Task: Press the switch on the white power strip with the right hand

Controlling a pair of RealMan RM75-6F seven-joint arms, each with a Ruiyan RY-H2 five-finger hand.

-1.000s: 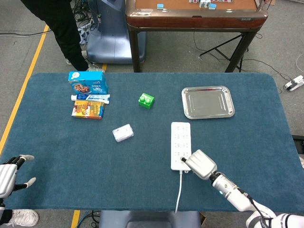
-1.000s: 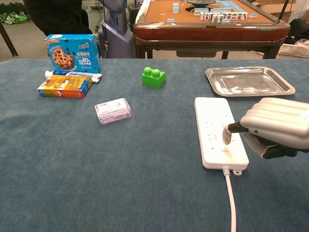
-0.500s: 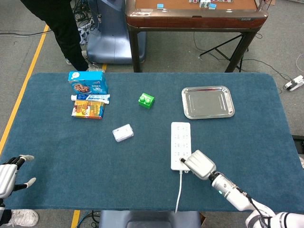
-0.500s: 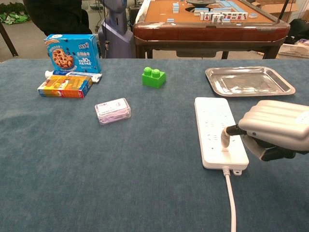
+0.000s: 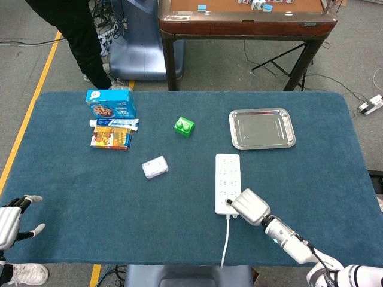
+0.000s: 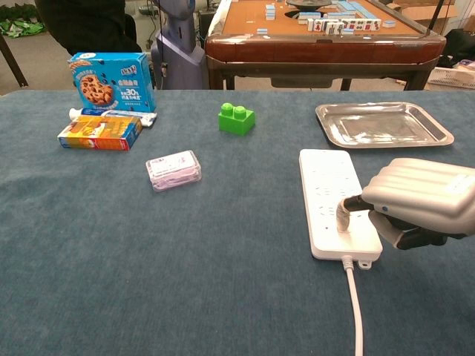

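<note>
The white power strip (image 5: 227,179) (image 6: 330,189) lies lengthwise on the blue table, its cord (image 6: 355,308) running off the near edge. My right hand (image 5: 251,207) (image 6: 419,200) sits at the strip's near end, knuckles up and most fingers curled in. One extended fingertip (image 6: 343,216) presses down on the strip's near end where the switch is; the switch itself is hidden under it. My left hand (image 5: 11,221) rests at the table's near left corner with its fingers apart, holding nothing.
A steel tray (image 5: 262,128) (image 6: 382,123) lies behind the strip. A green brick (image 5: 184,126), a small white packet (image 5: 155,167), and a cookie box with flat boxes (image 5: 112,119) lie to the left. A brown table (image 5: 245,18) stands beyond the far edge.
My right hand has moved slightly lower, bringing its extended fingertip down onto the strip's near end. The left hand has not moved.
</note>
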